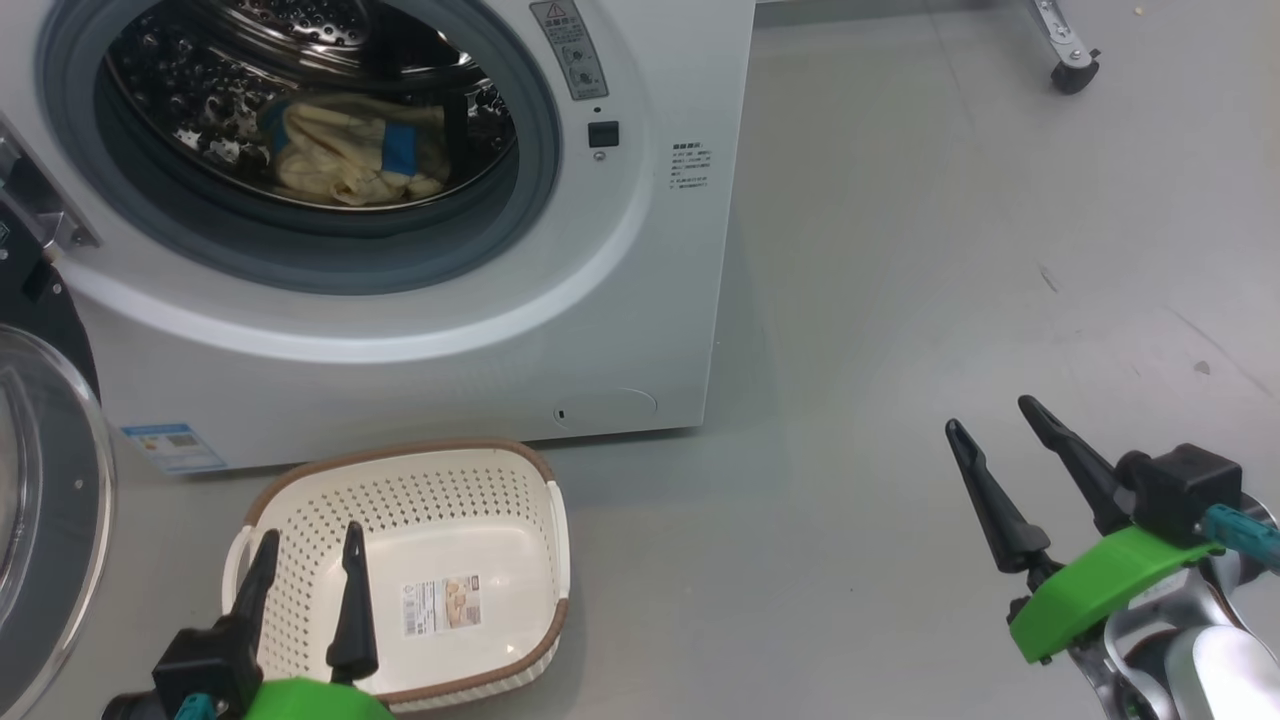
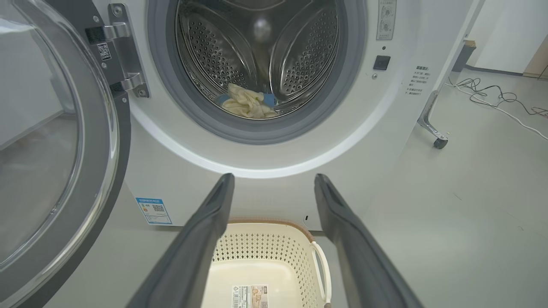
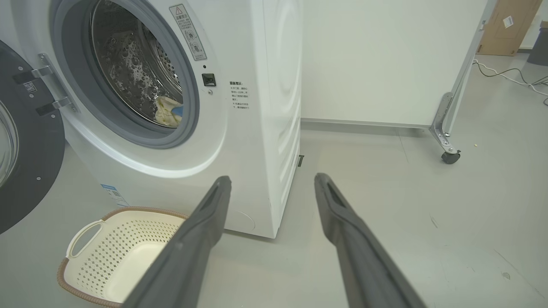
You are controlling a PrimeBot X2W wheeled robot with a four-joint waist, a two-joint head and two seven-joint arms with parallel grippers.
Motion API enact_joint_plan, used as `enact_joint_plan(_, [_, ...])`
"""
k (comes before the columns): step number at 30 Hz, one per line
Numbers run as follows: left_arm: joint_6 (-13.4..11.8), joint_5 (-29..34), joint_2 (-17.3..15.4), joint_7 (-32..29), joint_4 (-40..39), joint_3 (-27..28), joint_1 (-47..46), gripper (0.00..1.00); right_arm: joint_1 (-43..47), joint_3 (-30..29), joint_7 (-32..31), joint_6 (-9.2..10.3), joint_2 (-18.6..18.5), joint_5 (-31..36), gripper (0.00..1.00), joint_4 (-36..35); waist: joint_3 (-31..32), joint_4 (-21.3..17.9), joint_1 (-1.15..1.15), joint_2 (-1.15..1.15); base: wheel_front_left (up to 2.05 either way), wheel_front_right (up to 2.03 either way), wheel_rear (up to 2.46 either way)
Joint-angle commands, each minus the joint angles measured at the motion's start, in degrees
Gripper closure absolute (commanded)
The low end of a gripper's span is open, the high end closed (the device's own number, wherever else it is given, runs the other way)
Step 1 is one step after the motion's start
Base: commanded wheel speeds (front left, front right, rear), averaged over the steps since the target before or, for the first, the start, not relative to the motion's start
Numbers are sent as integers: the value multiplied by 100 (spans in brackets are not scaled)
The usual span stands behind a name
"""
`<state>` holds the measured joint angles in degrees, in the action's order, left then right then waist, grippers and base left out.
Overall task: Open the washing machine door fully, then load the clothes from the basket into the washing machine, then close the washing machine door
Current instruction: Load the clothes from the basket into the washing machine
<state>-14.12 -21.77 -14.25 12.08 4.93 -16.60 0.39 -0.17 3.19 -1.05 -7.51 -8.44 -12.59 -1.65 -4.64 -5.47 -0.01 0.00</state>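
The washing machine door hangs open left of the washing machine. It looks heavy, stiff and glossy, so I'd push its rim. My left gripper and right gripper gape empty.

Head view crops washing machine at top & left; washing machine door is cut by left edge, glass seen in part. In right wrist view, gasket hides part of clothes. The left gripper masks basket near side. Print on sticker & warning label is too small to read.
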Motion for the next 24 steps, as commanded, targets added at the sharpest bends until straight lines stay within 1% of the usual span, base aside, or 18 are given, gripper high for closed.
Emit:
enact_joint_plan(1, [-325, 61, -163, 50, -238, 244, -180, 0, -42, 69, -36, 2, -65, 35, 0, -221, 5, 3, 1, 0, 0, 0, 0])
enact_joint_plan(7, [-324, 62, -214, 96, -296, 275, -176, 0, -15, 48, -66, 2, -33, 45, 0, -225, 32, -5, 1, 0, 0, 0, 0])
enact_joint_plan(13, [-396, 63, -246, 86, -282, 309, -150, 0, 11, 38, -67, 2, -10, 50, 0, -239, 44, -4, 1, 0, 0, 0, 0])
enact_joint_plan(24, [-446, 45, -250, 96, -271, 302, -145, 0, 24, 36, -67, 2, -17, 40, 0, -249, 36, 35, 1, 0, 0, 0, 0])
